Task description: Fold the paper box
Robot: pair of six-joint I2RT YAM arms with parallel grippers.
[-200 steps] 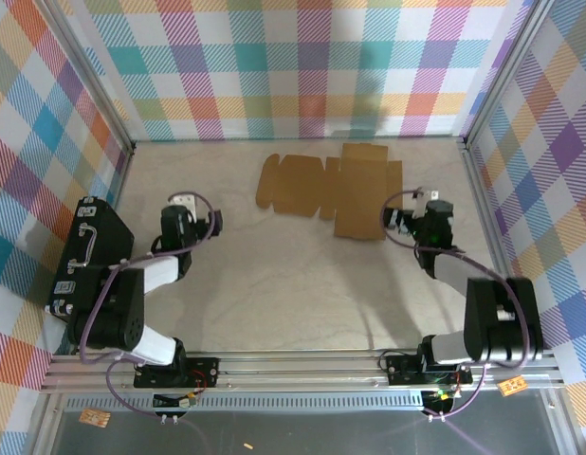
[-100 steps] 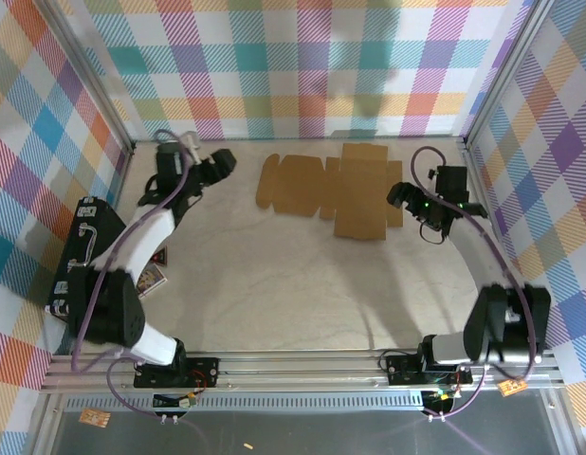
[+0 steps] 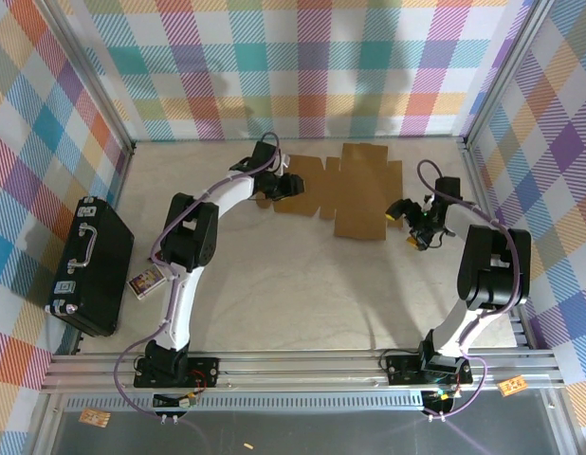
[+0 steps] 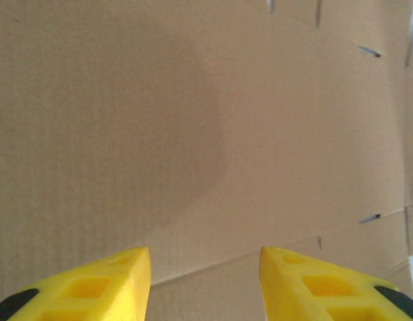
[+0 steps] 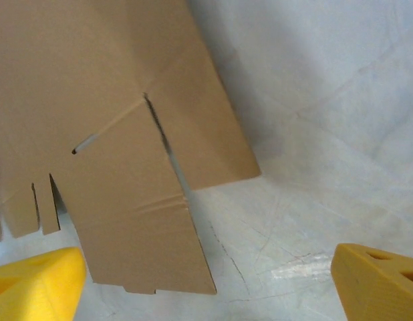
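Status: paper box [image 3: 345, 190] is lying flat and unfolded on the table [image 3: 302, 284], one die-cut sheet stretching from under the left gripper [image 3: 285, 185] across to just short of the right gripper [image 3: 408, 214]. The left one is hanging over the scalloped end with its fingers [image 4: 119, 281] closed to a narrow gap and nothing between them. Plain cardboard is sitting directly beneath its tips, and a crease [image 4: 273, 251] is running across just beyond them. I cannot tell whether the tips are touching the board or hovering. The right one is sitting just off the opposite edge, its fingers [image 5: 36, 284] opened wide and empty. Bare table is showing in the gap between them, and a corner flap [image 5: 206, 134] is lying ahead of the gap, towards one finger. My read is that the arms are bracketing the sheet on purpose. The left is looking set to pin its end or work that crease, while the right is lining up to get under the free edge and lift a flap. No fold is showing yet, so the job is barely starting. Count: one sheet, two grippers with both empty, one black case [image 3: 89, 265], and one small card [image 3: 146, 281] just beside the case. Both of those are sitting well out on the left arm's outer side, clear of the work.
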